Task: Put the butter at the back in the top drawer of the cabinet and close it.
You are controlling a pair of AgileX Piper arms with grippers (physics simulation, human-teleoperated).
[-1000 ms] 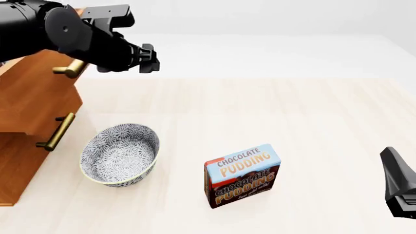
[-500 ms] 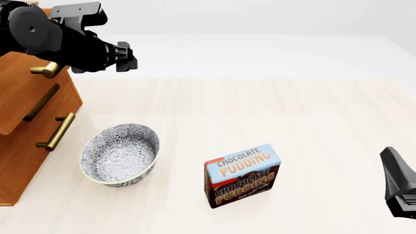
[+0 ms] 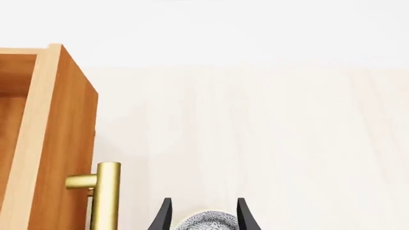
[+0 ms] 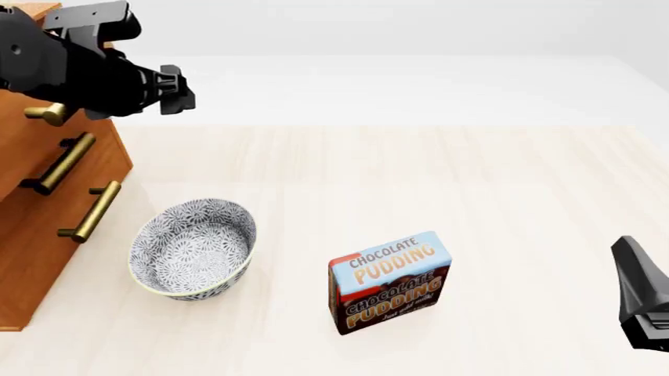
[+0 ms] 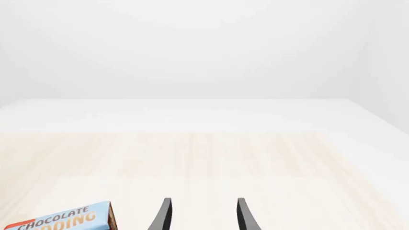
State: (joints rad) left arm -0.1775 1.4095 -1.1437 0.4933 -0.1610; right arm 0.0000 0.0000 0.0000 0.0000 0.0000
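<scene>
front view: the left gripper (image 4: 175,88) hangs high at the far left, by the cabinet (image 4: 42,227), whose top drawer (image 4: 27,78) it partly hides. a patterned bowl (image 4: 193,247) and a pudding box (image 4: 390,282) sit on the table (image 4: 502,204). the butter shows in no view.

left wrist view: the top drawer (image 3: 45,143) stands partly open, brass handle (image 3: 102,196) just beside the empty, parted fingers (image 3: 164,215).

right wrist view: the right gripper (image 5: 202,218) is parted, holding nothing, near the pudding box (image 5: 61,220).

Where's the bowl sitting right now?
In the front view, the bowl stands on the table's left side, just right of the cabinet and left of the pudding box.
</scene>
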